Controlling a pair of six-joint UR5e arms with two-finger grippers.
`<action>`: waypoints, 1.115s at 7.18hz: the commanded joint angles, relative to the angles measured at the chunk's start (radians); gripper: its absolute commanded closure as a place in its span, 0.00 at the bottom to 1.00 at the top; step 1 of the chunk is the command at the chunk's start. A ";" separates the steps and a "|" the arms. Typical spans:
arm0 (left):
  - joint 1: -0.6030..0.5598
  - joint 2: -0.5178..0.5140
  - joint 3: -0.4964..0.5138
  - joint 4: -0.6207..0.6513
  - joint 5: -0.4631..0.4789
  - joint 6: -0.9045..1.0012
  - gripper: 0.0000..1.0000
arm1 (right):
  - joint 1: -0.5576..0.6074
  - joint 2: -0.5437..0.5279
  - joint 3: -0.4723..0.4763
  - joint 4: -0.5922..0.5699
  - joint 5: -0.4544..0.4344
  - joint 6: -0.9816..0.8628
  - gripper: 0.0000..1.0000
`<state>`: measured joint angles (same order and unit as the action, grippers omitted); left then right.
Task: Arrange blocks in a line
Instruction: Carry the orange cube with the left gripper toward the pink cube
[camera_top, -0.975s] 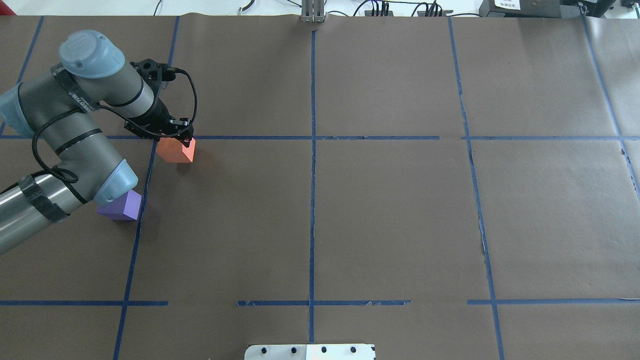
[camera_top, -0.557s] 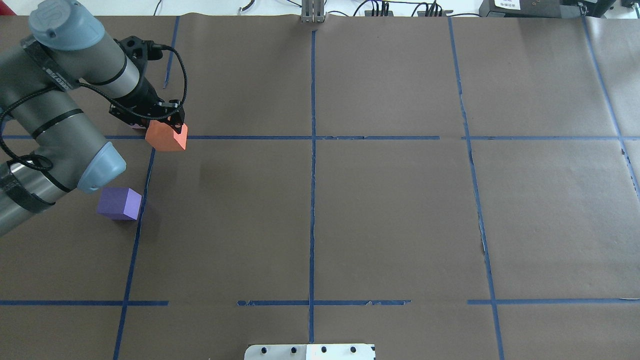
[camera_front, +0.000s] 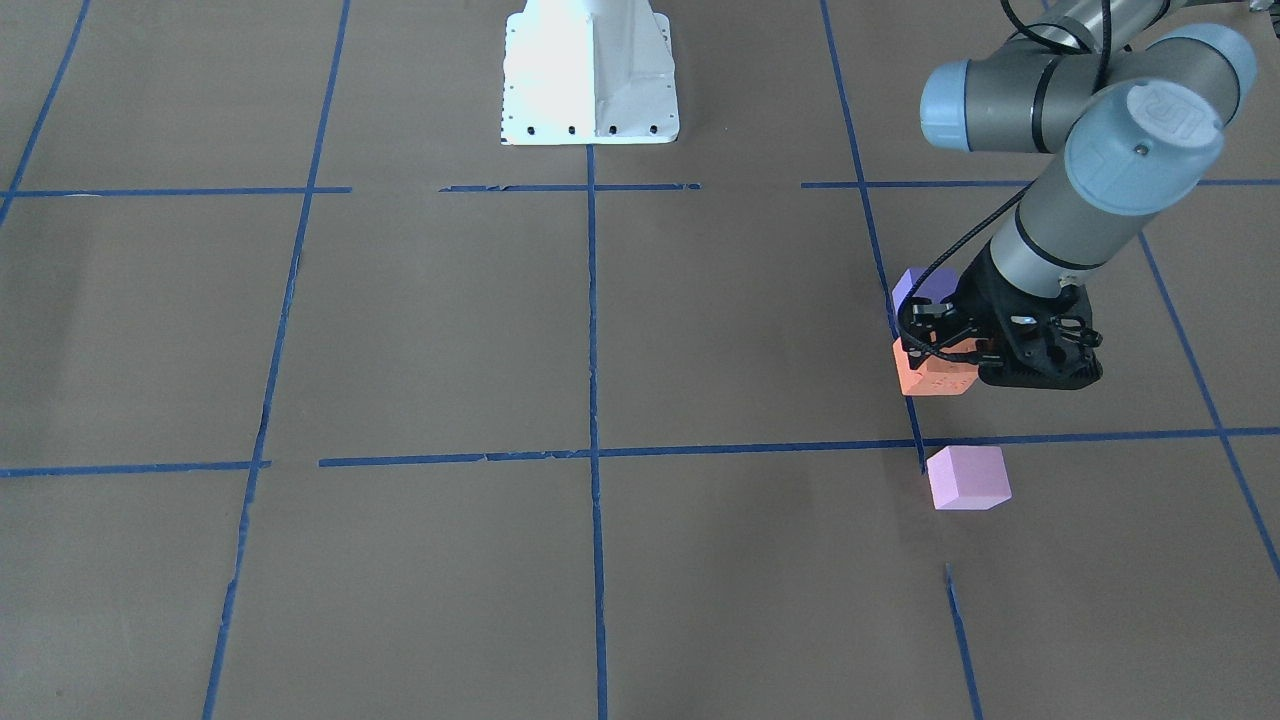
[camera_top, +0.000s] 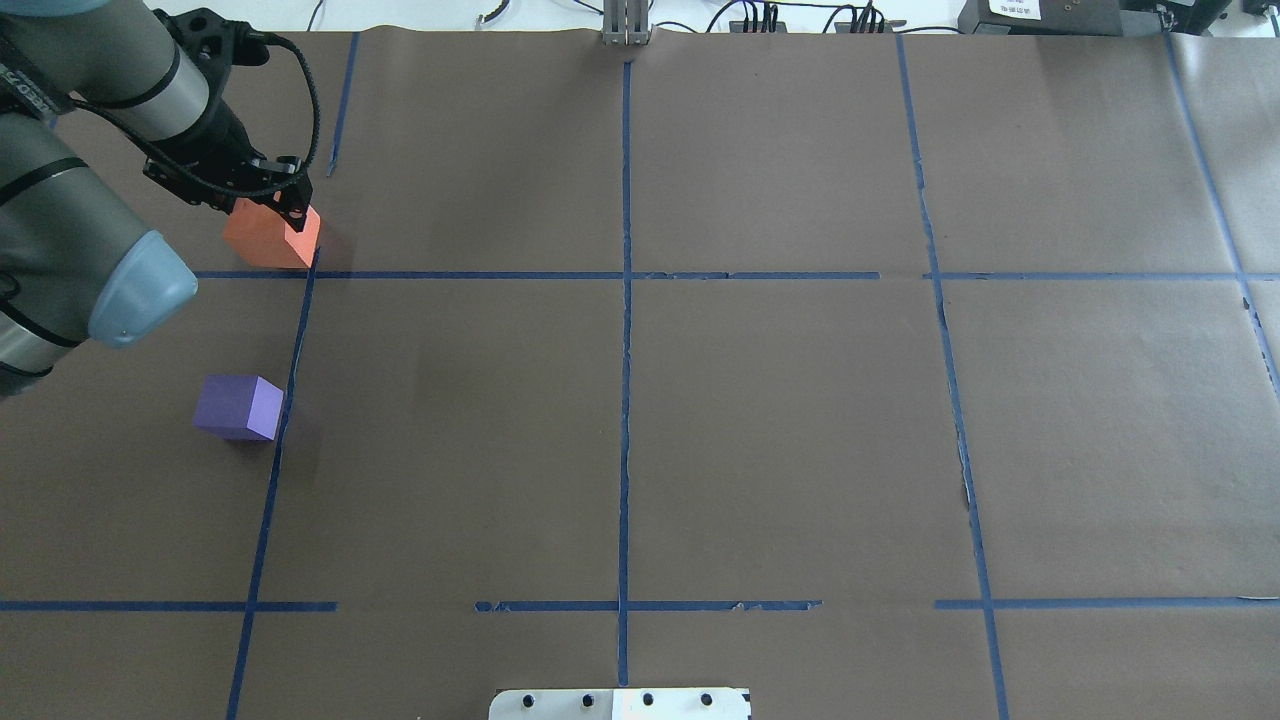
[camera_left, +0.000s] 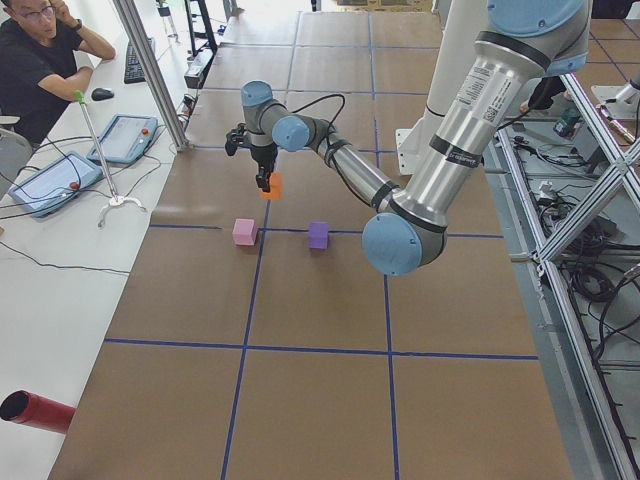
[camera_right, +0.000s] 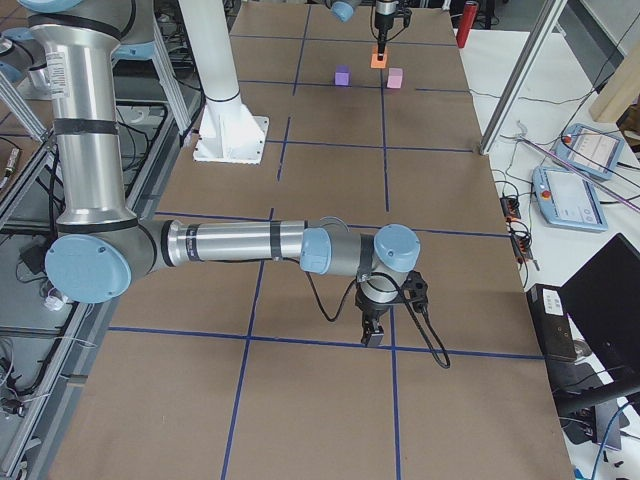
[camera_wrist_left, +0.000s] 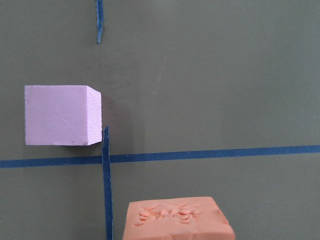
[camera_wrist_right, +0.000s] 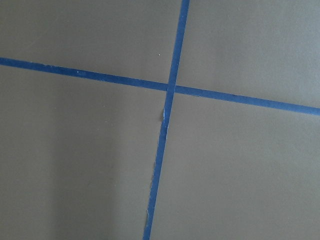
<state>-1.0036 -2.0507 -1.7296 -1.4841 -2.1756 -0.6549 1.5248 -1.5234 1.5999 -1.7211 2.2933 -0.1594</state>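
My left gripper (camera_top: 272, 208) is shut on the orange block (camera_top: 270, 238) and holds it well above the table, near a tape crossing at the far left. The orange block also shows in the front view (camera_front: 932, 376) and at the bottom of the left wrist view (camera_wrist_left: 177, 222). The pink-lilac block (camera_front: 967, 477) lies beyond it, apart, also visible in the left wrist view (camera_wrist_left: 61, 115); the arm hides it in the overhead view. The dark purple block (camera_top: 240, 407) sits nearer the robot. My right gripper (camera_right: 373, 337) hangs over bare table far off; I cannot tell whether it is open.
The white robot base (camera_front: 590, 70) stands at the table's near-robot edge. Blue tape lines (camera_top: 625, 300) grid the brown table. An operator (camera_left: 30, 70) sits beyond the table's far side, with tablets (camera_left: 50, 180) and a red cylinder (camera_left: 35, 410) on the side bench.
My left arm has carried the orange block away from the robot and leftward in the overhead view, across the tape line. The purple block, earlier partly under the arm, now shows fully.
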 joint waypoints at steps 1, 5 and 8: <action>-0.066 0.029 0.014 0.012 0.000 0.153 0.80 | 0.000 0.000 0.000 0.000 0.000 0.001 0.00; -0.061 0.072 0.122 -0.105 -0.004 0.143 0.80 | 0.000 0.000 0.000 0.000 0.000 0.000 0.00; -0.055 0.092 0.197 -0.230 -0.007 0.057 0.80 | 0.000 0.000 0.000 0.000 0.000 0.000 0.00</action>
<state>-1.0629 -1.9743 -1.5573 -1.6522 -2.1820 -0.5477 1.5249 -1.5233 1.6000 -1.7211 2.2933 -0.1584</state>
